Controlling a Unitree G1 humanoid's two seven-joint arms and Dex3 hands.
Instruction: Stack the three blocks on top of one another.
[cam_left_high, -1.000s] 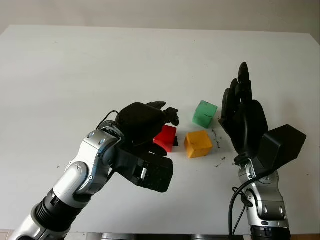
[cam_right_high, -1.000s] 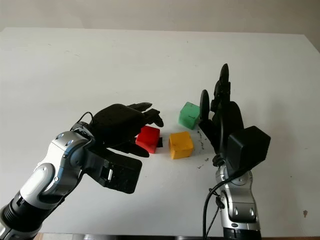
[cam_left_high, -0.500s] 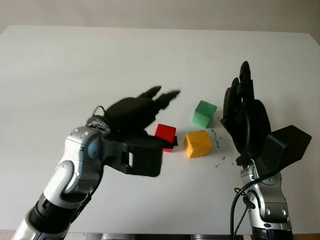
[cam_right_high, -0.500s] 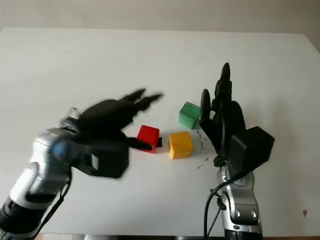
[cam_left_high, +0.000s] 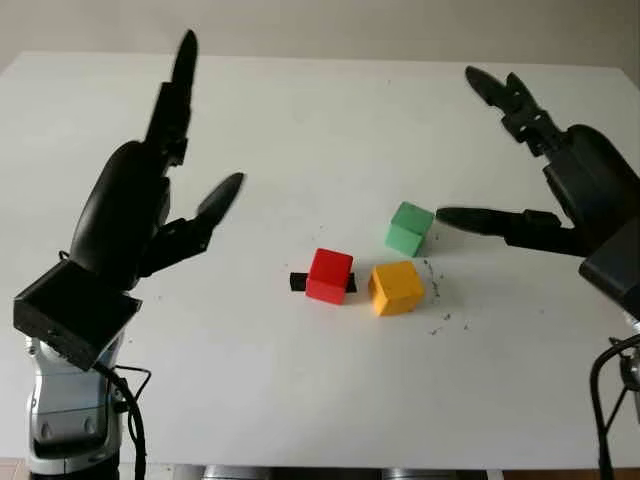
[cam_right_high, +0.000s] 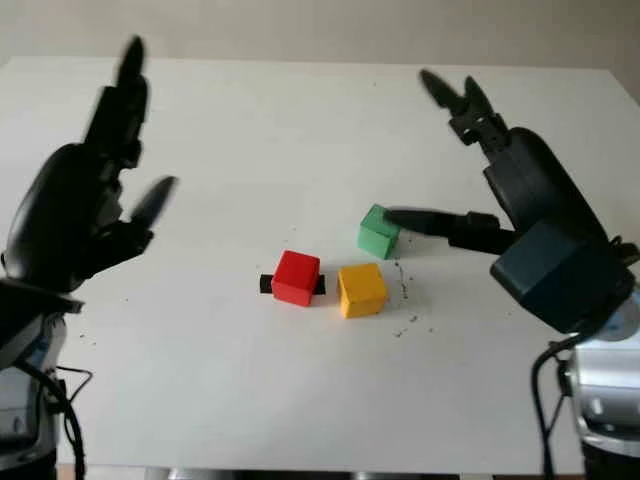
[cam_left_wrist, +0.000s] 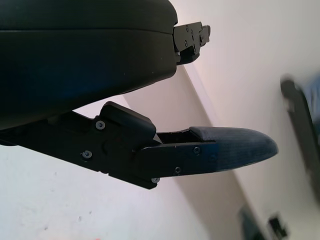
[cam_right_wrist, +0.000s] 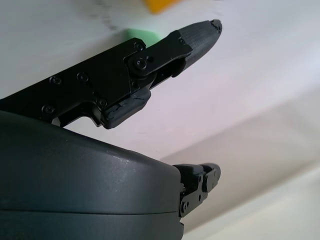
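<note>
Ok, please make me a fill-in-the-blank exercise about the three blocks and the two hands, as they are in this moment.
1. The block between the green block and the red block, nearest the table's front edge, is ____.
2. The red block sits on a small ____ object that sticks out at its sides.
3. The blocks stacked so far number ____.
4. The right hand, open like the left hand, has a finger reaching toward the ____ block.

Missing words: yellow; black; zero; green
</note>
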